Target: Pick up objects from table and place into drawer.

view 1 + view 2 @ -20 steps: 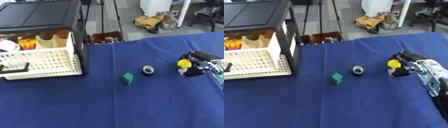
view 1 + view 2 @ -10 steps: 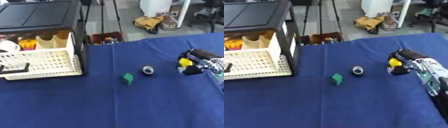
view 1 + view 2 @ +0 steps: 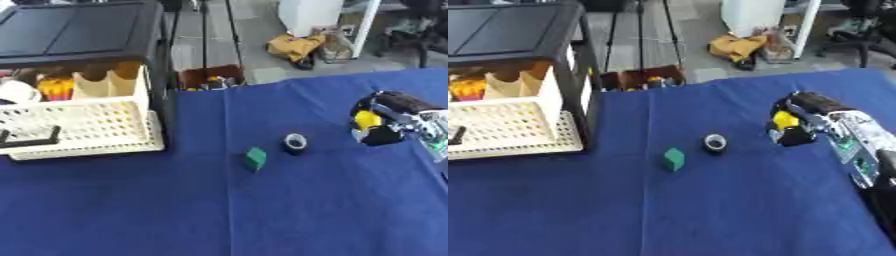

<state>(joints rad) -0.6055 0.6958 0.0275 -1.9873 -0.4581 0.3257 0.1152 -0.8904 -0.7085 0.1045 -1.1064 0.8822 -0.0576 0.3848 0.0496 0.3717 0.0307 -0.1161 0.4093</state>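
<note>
- A right robot hand reaches in from the right side of a blue-covered surface, its fingers curled round a yellow object.
- Left of the robot hand, apart from it, a small black ring-shaped object lies on the cloth.
- A green block sits just left of the ring and slightly nearer.
- At far left, a cream perforated drawer stands pulled out from a black cabinet, holding a yellow item and cream dividers.
- Beyond the surface's far edge, a yellow-brown bundle rests on the floor.
</note>
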